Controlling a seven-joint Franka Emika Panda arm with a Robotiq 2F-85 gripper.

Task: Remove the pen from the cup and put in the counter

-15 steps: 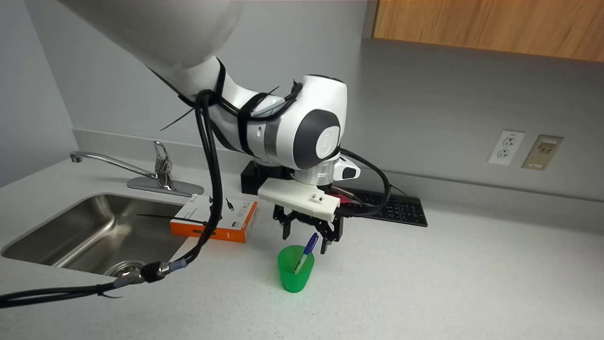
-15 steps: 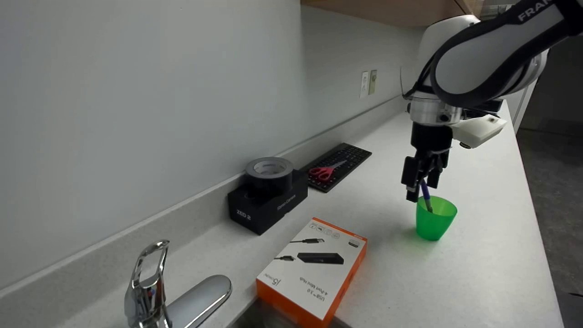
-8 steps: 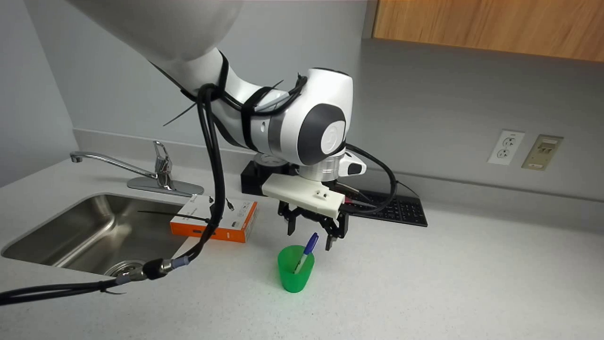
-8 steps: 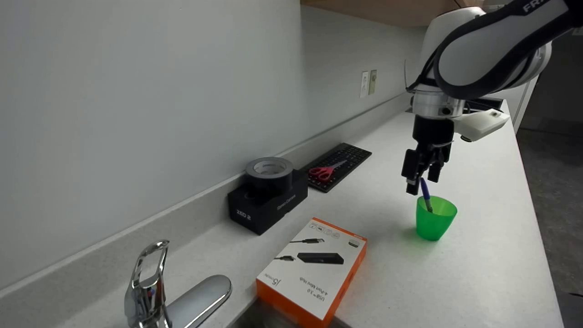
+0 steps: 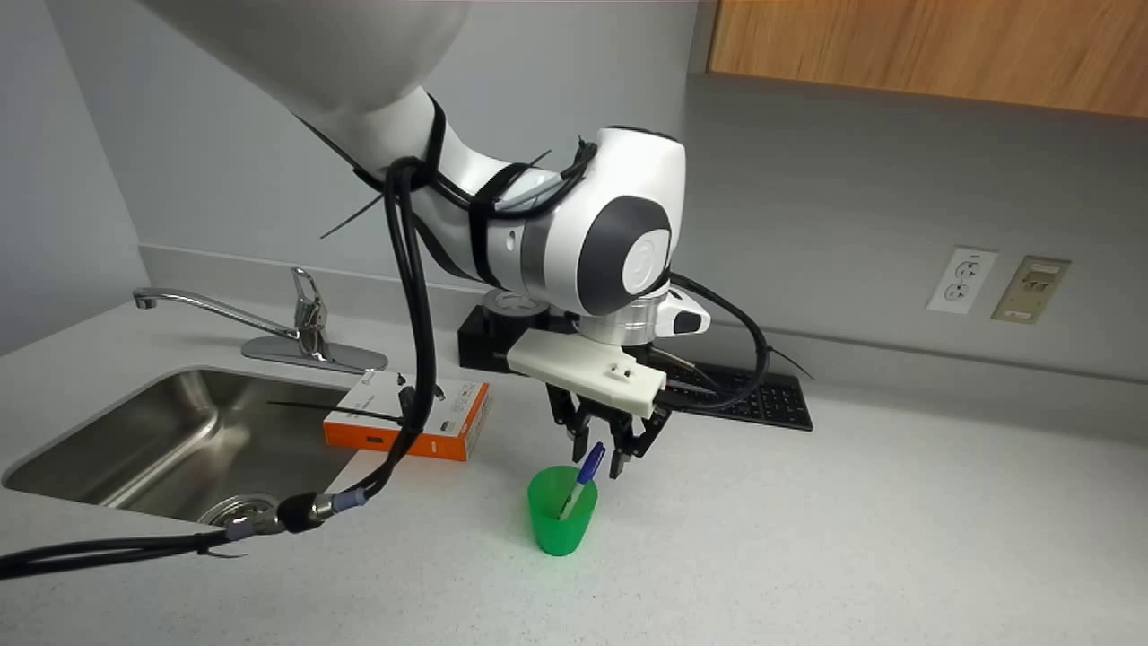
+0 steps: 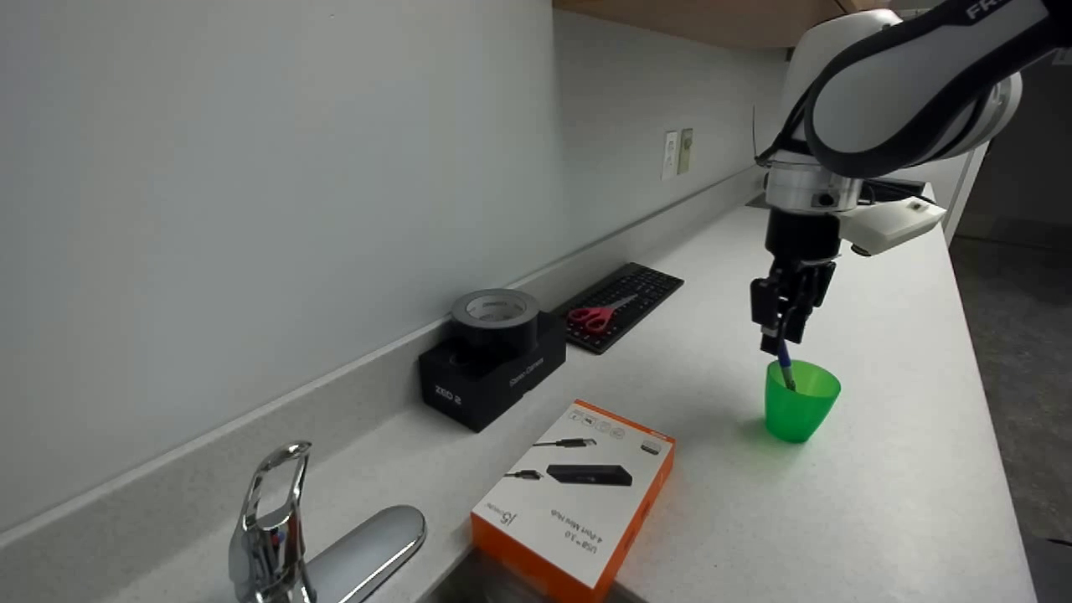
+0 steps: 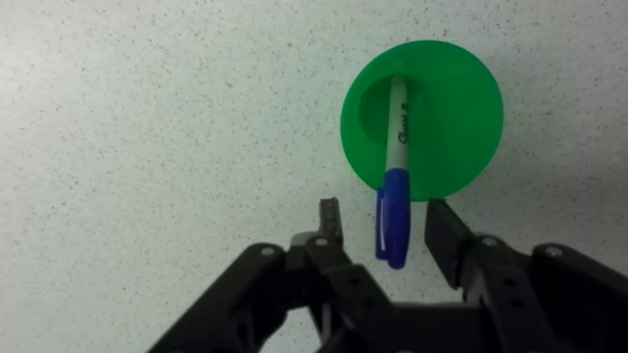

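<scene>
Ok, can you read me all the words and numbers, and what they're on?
"ZED 2": black box
"Stereo Camera", faint: black box
"j5", rest too small: hub box
"USB 3.0": hub box
"4-Port Mini Hub": hub box
"FR", cut off: robot arm
"Sharpie", blurry: pen
Too small or blurred: marks on keyboard, tape roll

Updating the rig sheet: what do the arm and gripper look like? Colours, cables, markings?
Franka Emika Panda arm: white, rounded, with dark grey trim, a silver wrist collar, and cropped "FR" lettering in an exterior view. Black cables run along it, bound by black straps. Robotiq gripper: black, two jointed fingers with round pins in the wrist view. Off-white housing at the wrist.
</scene>
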